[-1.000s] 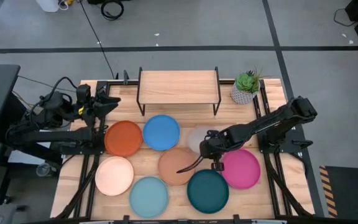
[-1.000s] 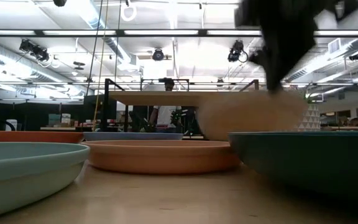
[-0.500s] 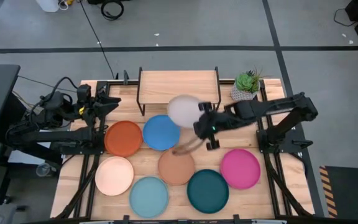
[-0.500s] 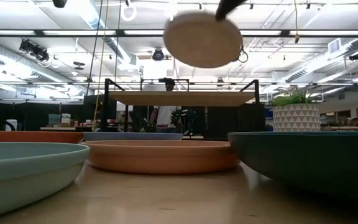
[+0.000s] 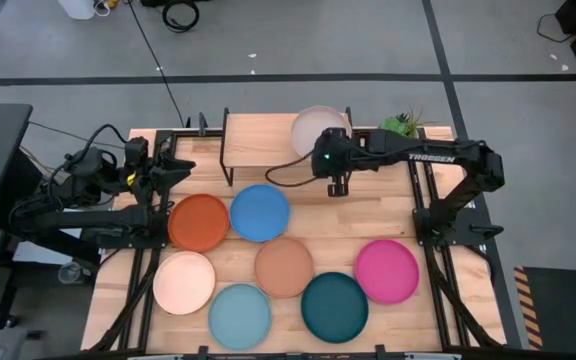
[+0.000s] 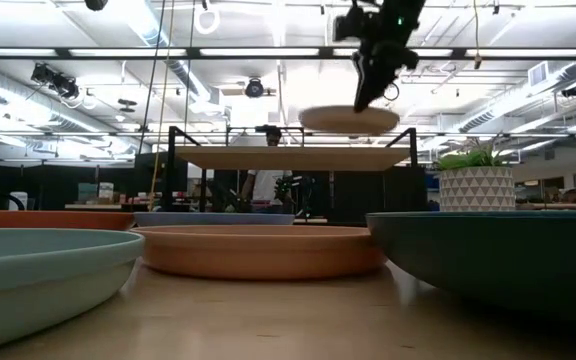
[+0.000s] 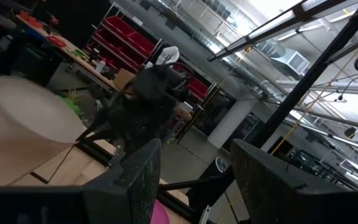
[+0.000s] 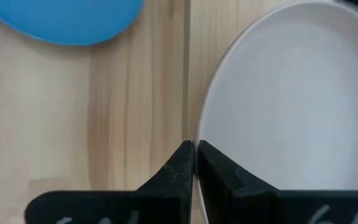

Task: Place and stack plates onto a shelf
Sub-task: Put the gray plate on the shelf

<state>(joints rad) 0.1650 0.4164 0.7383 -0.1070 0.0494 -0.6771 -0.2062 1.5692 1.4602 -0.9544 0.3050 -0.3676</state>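
My right gripper [image 5: 325, 146] is shut on the grey-white plate [image 5: 317, 126], which hovers over the right part of the shelf [image 5: 268, 137]. The low view shows this plate [image 6: 348, 120] level, a little above the shelf's plank top [image 6: 268, 157]. The orange-red plate [image 5: 199, 222], blue plate [image 5: 259, 212], tan plate [image 5: 285, 266], pale peach plate [image 5: 183, 282], light teal plate [image 5: 239, 315], dark teal plate [image 5: 334, 306] and magenta plate [image 5: 387, 270] lie flat on the table. My left gripper [image 5: 175, 165] waits open at the table's left edge, also seen as my left gripper [image 7: 194, 186]. My right gripper pinches the grey-white plate's rim [image 8: 199, 138] between its two fingers [image 8: 182, 163], on the plate's near side. The fingers come slanting down from the near side [image 6: 373, 92]. The plate is lifted clear and level, above the shelf's right part.
A small potted plant [image 6: 476, 185] stands at the table's far right, beside the shelf's right legs; my right arm [image 5: 428, 158] reaches across in front of it. Bare tabletop [image 5: 388, 210] shows between the shelf and the magenta plate.
My right gripper has carried the grey-white plate from beside the tan and magenta plates, up and toward the table's far edge, to above the shelf's right part. The plate hung tilted during the lift and is level now. The other plates have stayed put.
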